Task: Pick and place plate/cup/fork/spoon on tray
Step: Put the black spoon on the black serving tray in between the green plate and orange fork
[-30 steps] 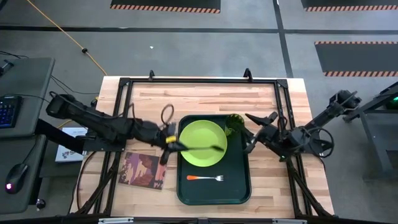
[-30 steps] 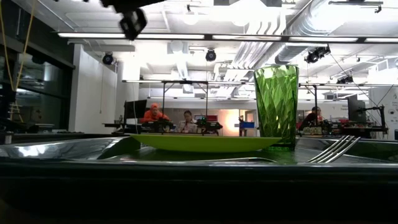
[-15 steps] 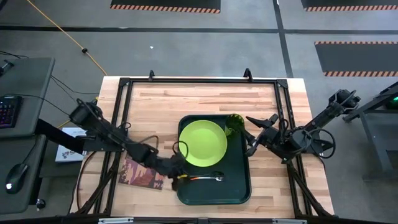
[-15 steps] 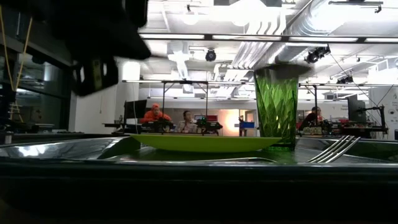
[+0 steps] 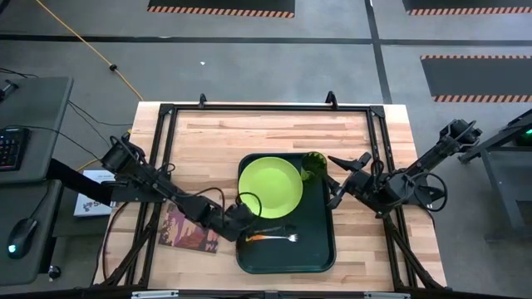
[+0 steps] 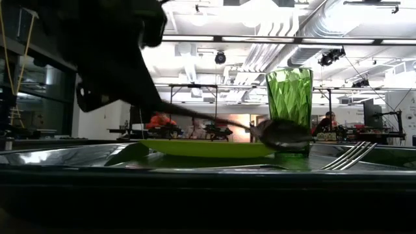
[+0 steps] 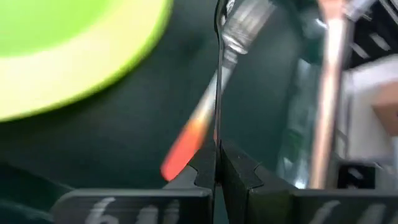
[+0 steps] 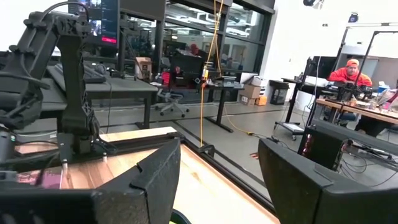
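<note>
The slim dark metal spoon [image 7: 218, 81] is pinched edge-on in the left gripper [image 5: 242, 232] above the dark green rectangular plastic tray [image 5: 320, 253], while the right gripper [image 5: 337, 176] hangs unclenched just beside the tray's right edge.

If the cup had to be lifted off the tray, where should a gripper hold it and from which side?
Grip the cup around its faceted wall, probably near mid-height, coming level from the right gripper's side. It stands upright in the tray's far right corner, with the plate close on its other side.
</note>
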`<state>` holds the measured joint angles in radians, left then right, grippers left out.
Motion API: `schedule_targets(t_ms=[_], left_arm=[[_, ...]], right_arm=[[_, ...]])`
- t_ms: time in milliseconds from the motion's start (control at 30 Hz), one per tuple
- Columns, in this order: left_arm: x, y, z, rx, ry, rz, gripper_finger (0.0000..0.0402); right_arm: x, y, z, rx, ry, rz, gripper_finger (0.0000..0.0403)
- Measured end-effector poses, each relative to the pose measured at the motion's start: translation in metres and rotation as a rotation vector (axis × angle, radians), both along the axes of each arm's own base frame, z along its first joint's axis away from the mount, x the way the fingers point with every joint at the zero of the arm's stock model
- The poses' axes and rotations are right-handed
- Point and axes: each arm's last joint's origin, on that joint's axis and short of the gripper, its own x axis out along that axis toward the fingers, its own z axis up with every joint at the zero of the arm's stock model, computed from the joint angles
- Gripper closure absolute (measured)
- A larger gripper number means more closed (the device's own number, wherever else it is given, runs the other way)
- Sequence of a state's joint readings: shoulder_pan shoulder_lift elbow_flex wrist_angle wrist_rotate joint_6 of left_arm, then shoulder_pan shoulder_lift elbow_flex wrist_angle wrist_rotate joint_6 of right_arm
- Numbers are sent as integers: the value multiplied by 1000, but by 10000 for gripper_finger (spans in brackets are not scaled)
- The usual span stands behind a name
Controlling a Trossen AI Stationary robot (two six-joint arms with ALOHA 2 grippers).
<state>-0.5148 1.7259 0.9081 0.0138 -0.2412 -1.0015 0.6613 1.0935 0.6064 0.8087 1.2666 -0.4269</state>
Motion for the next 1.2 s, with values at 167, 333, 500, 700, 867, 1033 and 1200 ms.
schedule_targets(t_ms=[167,333,500,700,867,1033,1200], left_arm=[[-5,-7,1,28,48,-45,401],[-12,-9,-2,120,80,-5,401],[-15,-13,-2,119,80,-21,401],[-18,-18,-2,90,85,-27,401],[-18,-18,-2,83,83,-23,401],[-21,-20,-1,89,93,-31,401],[-31,-17,4,119,150,-32,401]], right_arm=[[0,0,0,11,-8,1,194],[0,0,0,25,-17,3,194],[0,0,0,27,-18,3,194],[0,0,0,27,-18,3,194],[0,0,0,25,-17,3,194],[0,0,0,26,-17,3,194],[0,0,-1,36,-24,6,194]])
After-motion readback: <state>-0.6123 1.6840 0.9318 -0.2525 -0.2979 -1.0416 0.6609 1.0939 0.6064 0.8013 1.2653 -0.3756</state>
